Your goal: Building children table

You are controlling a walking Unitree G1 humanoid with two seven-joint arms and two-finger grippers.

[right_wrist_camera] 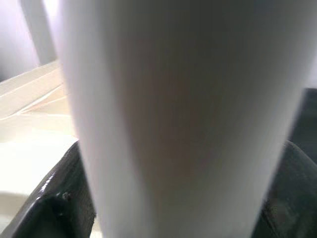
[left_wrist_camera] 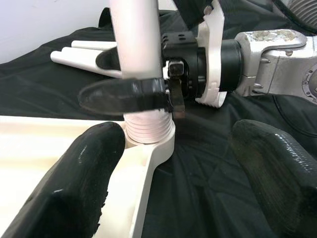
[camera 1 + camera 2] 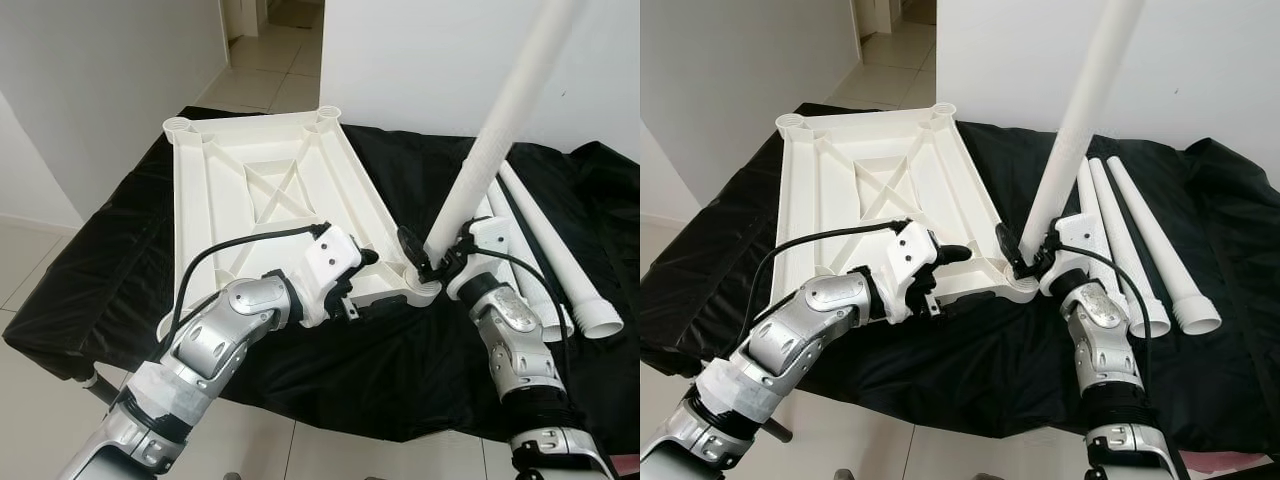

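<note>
Black cloth spread over a low surface, reaching from the tiled floor's edge on the robot's left to the white wall on the right.

White plastic tabletop lying upside down on the cloth, ribbed underside with crossed braces facing up, round corner sockets visible at the far edge and at the near right corner.

White table leg standing tilted, lower threaded end seated in the near right corner socket of the tabletop, upper end leaning away to the right and out of the top of the head views.

Three spare legs lying side by side on the cloth just right of the tabletop, open flared ends toward the robot.

Left arm bent across the near edge of the tabletop, black cable looping over it.

Right arm rising from below toward the socket corner.

Right tool clamped on the table leg just above the socket, one black finger on each side of the tube.

Left tool spread apart, pointing at the socket corner; one black finger over the tabletop rim, the other over the cloth, gripping nothing.
</note>
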